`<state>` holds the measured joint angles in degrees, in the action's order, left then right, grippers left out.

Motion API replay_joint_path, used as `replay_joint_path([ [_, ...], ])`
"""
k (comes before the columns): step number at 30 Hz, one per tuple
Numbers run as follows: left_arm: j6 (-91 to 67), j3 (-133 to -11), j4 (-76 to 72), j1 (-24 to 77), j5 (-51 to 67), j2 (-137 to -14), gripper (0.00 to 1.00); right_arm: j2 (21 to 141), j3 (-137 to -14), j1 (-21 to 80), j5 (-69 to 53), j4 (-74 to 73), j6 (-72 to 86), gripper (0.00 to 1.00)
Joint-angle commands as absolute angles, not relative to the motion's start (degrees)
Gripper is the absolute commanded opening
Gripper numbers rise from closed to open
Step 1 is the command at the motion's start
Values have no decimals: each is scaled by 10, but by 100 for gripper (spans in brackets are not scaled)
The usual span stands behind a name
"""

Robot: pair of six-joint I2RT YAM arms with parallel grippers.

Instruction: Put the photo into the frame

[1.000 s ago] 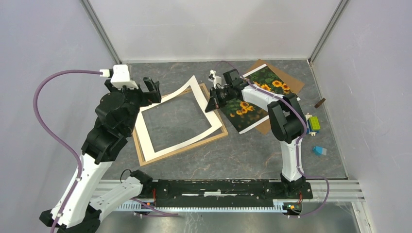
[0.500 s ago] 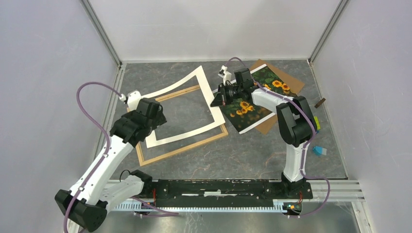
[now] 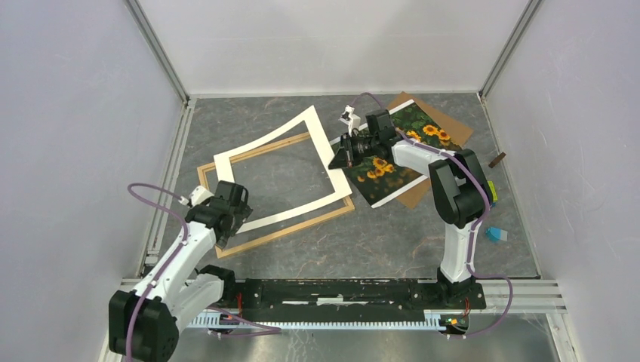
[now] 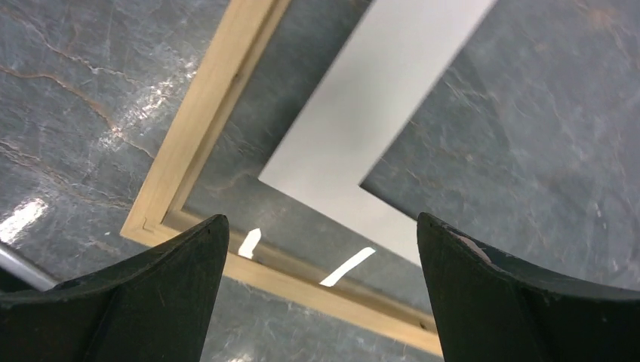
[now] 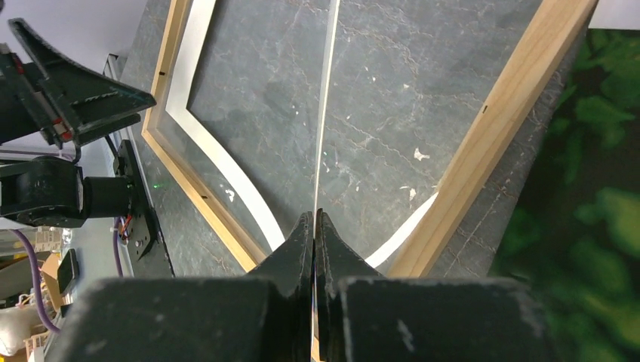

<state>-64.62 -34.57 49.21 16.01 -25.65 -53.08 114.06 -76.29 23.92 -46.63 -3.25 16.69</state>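
The light wood frame (image 3: 294, 228) lies flat at the table's centre-left. The white mat (image 3: 266, 140) lies askew over it, shifted back and to the right. My right gripper (image 3: 337, 157) is shut on the mat's right edge and holds it raised; its wrist view shows the mat edge-on (image 5: 324, 113) between the closed fingertips (image 5: 315, 219), beside a frame rail (image 5: 498, 128). The sunflower photo (image 3: 381, 181) lies to the right on a brown backing board (image 3: 453, 128), partly under the right arm. My left gripper (image 3: 230, 215) is open and empty above the frame's near-left corner (image 4: 143, 226) and the mat's corner (image 4: 362, 136).
Small coloured blocks (image 3: 487, 192), a blue piece (image 3: 496, 234) and a small brown piece (image 3: 496, 160) lie by the right wall. White walls enclose the table on three sides. The arm bases stand on a rail along the near edge.
My left arm has drawn back from the mat's far-left side to the frame's near-left corner, empty. The mat has shifted back and right. My right gripper keeps hold of its right edge.
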Motion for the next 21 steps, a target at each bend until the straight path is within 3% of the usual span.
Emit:
replay_joint_path([
  [1, -698, -291, 385, 109, -224, -521, 100, 1121, -754, 235, -482, -4, 168, 0],
  [6, -687, -247, 303, 80, -176, -530, 100, 1118, -748, 235, -483, -4, 169, 0],
  [13, -690, -250, 319, 76, -177, -557, 100, 1114, -741, 235, -483, 16, 174, 0],
  [21, -587, -374, 428, 76, -243, -490, 100, 1117, -734, 238, -485, 34, 209, 0],
])
